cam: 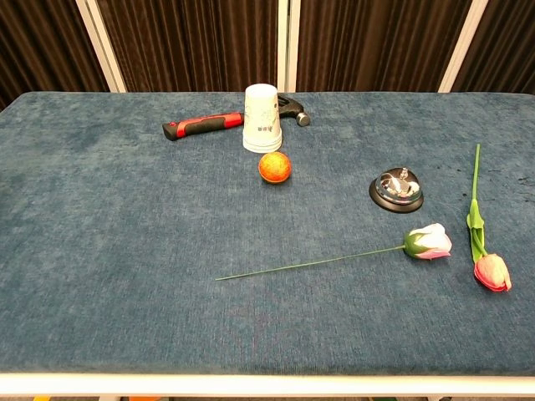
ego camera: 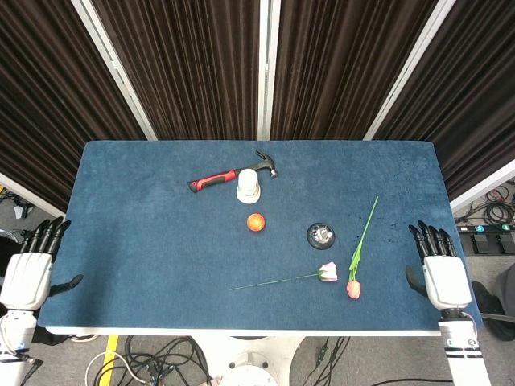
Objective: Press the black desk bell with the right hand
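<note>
Black-based and chrome-domed, the desk bell is seen unpressed toward the right edge of the surface, well apart from the right robot hand, which is held empty with fingers spread just inside that edge, so the whole reach and press is judged left.

Desk bell — right hand apart

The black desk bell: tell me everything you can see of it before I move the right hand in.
The black desk bell has a shiny chrome dome on a round black base, with a small button on top. It stands upright on the blue cloth table, right of centre, nothing touching it. A pale pink tulip head lies just in front of it.
</note>
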`<state>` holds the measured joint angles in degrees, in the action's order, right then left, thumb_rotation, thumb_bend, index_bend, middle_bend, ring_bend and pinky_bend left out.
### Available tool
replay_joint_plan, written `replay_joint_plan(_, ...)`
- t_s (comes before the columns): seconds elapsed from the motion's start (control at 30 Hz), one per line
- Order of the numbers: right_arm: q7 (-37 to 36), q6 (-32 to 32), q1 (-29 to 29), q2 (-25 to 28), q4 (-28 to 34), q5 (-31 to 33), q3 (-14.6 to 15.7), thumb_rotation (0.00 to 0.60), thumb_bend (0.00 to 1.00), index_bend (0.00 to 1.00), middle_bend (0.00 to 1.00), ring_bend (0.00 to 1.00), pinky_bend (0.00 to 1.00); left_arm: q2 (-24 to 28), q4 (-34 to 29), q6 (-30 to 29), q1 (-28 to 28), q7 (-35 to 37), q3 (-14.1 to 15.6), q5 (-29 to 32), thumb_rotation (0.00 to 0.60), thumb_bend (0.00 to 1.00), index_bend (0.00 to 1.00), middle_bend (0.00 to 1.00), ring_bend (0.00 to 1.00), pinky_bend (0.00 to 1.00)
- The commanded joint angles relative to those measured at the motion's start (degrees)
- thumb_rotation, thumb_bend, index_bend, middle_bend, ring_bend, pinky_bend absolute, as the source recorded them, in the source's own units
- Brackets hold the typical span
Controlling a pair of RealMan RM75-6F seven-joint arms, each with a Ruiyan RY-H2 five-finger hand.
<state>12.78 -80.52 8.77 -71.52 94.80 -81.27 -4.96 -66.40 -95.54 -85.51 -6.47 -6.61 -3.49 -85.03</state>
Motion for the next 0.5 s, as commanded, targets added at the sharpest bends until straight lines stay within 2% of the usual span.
replay_joint_plan(0.03,1.16,0.44,0.05,0.36,0.74,0.57,0.12,0.600,0.99,0.00,0.00,0.00,0.00,-0.41,0.44,-0.02,0.19,0.14,0.24,0.04,0.600,0.11,0.09,0.05,0.00,0.15)
replay_joint_plan(0.2,2.48,1.56,0.60,0.60,1.27,1.95,-0.30,0.600,1.00,0.00,0.09,0.01,0.00,-1.03,1.65,0.77,-0.11,0.87,0.08,0.62,0.600,0.11,0.09,0.05,0.00,0.15)
replay_joint_plan(0.23,2.90,1.69,0.80,0.42,1.25,1.97,-0.38,0.600,1.00,0.00,0.14,0.05,0.03,-1.05,1.73,0.85,-0.20,0.84,0.07,0.54,0.600,0.11,0.09,0.05,0.00,0.15)
replay_joint_plan(0.3,3.97,2.10,1.29,-0.11,1.06,1.82,-0.38,0.600,1.00,0.00,0.34,0.25,0.16,-1.03,1.83,0.99,-0.34,0.70,0.08,0.41,0.600,0.11,0.09,0.05,0.00,0.15)
replay_joint_plan(0.33,4.70,2.97,1.77,-0.50,0.95,1.80,-0.15,0.600,1.00,0.00,0.53,0.44,0.33,-0.98,1.86,1.03,-0.36,0.68,0.10,0.40,0.600,0.11,0.09,0.05,0.00,0.15)
replay_joint_plan(0.4,5.83,4.96,2.70,-1.03,0.91,1.94,0.37,0.600,1.00,0.00,0.70,0.63,0.49,-0.92,1.90,1.05,-0.31,0.74,0.08,0.58,0.600,0.11,0.09,0.05,0.00,0.15)
replay_joint_plan(0.43,7.03,5.78,3.36,-1.72,0.52,1.76,0.52,0.600,1.00,0.00,0.77,0.70,0.55,-0.86,1.96,1.03,-0.23,0.89,0.05,0.77,0.600,0.11,0.09,0.05,0.00,0.15)
replay_joint_plan(0.5,8.77,6.75,4.34,-3.03,-0.11,1.47,0.60,0.600,1.00,0.00,0.81,0.73,0.56,-0.74,2.04,0.93,-0.10,1.13,0.01,0.99,0.600,0.11,0.09,0.05,0.00,0.15)
